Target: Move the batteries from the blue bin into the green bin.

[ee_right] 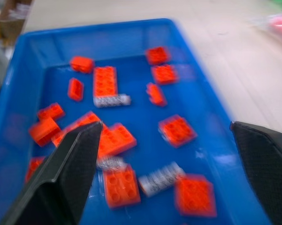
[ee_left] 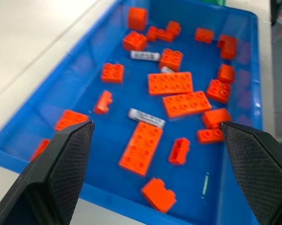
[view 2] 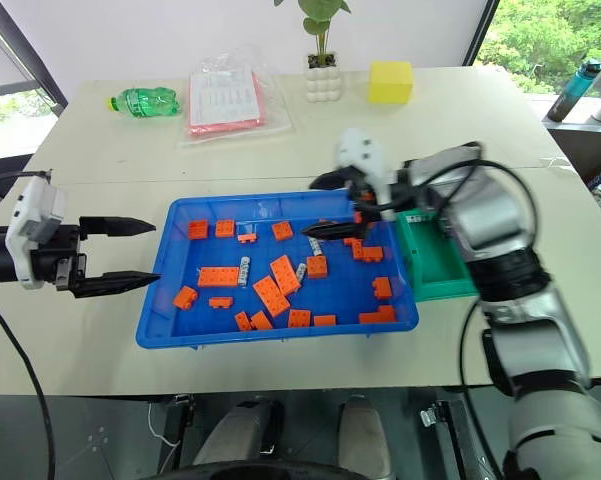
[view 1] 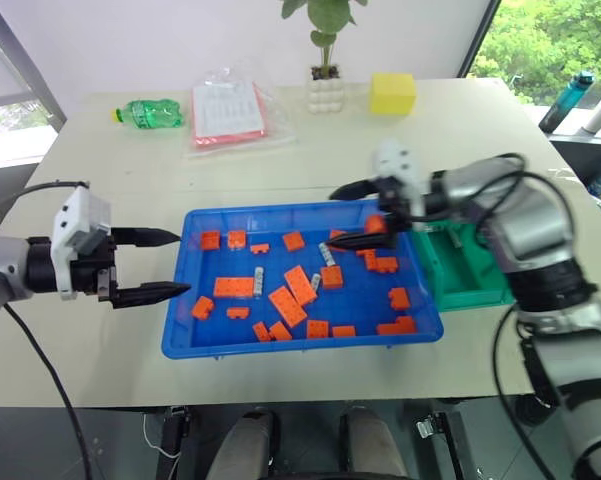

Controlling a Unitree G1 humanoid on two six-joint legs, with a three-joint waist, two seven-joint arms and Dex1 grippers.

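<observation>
Tabletop [view 1: 110, 330] carried the blue bin [view 1: 176, 318] at centre, green bin [view 1: 458, 290] touching its 3 o'clock side, already holding a battery, though the right arm hid part of it. Blue bin held many orange bricks [view 1: 288, 306] scattered across the floor with the batteries [view 1: 259, 281] mixed in: one near the middle, one toward 1 o'clock, one just left of the middle, all lying flat among the bricks. At the far edge, 12 o'clock, sat a green bottle [view 1: 152, 113], plastic bag of papers [view 1: 228, 112], potted plant [view 1: 326, 62], yellow block [view 1: 392, 93].

Right hand [view 1: 345, 215] hung over the bin's 2 o'clock corner, fingers spread fully, holding nothing. Left hand [view 1: 160, 265] sat just outside the bin's 9 o'clock rim, fingers wide apart, also empty.

Risks: batteries lay tight against bricks, so a wide-open hand could pinch a brick along with one or instead of it. Thin round cylinders may roll or slip from the fingertips. Both arms reaching in could clash over the bin.
</observation>
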